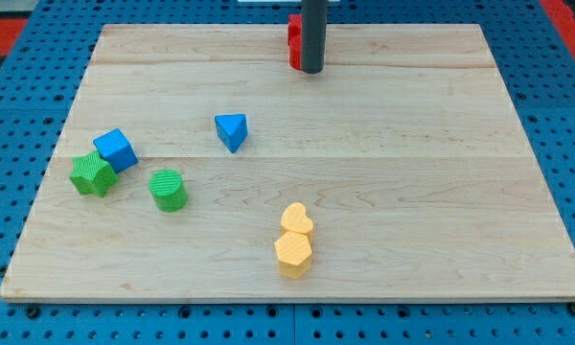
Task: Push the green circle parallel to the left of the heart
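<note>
The green circle (pixel 169 190) stands on the wooden board (pixel 412 192) at the lower left. The yellow heart (pixel 295 219) lies lower centre, to the circle's right and slightly lower, touching a yellow hexagon (pixel 293 254) just below it. My tip (pixel 311 70) is at the view's top centre, far from both, right next to a red block (pixel 293 42) that the rod partly hides.
A blue cube (pixel 115 149) and a green star (pixel 92 174) touch each other at the left, just left of the green circle. A blue triangle (pixel 232 131) lies left of centre. A blue pegboard surrounds the board.
</note>
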Robot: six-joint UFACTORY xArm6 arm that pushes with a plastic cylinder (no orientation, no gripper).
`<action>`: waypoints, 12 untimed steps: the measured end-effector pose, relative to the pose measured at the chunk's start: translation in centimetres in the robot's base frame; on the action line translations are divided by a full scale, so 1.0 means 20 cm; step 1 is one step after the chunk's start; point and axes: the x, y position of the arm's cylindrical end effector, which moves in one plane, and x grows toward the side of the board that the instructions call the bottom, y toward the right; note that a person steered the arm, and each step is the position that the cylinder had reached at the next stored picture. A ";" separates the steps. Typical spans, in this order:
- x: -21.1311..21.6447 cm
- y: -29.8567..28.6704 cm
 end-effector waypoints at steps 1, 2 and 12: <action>-0.01 0.00; -0.03 0.00; 1.05 -0.81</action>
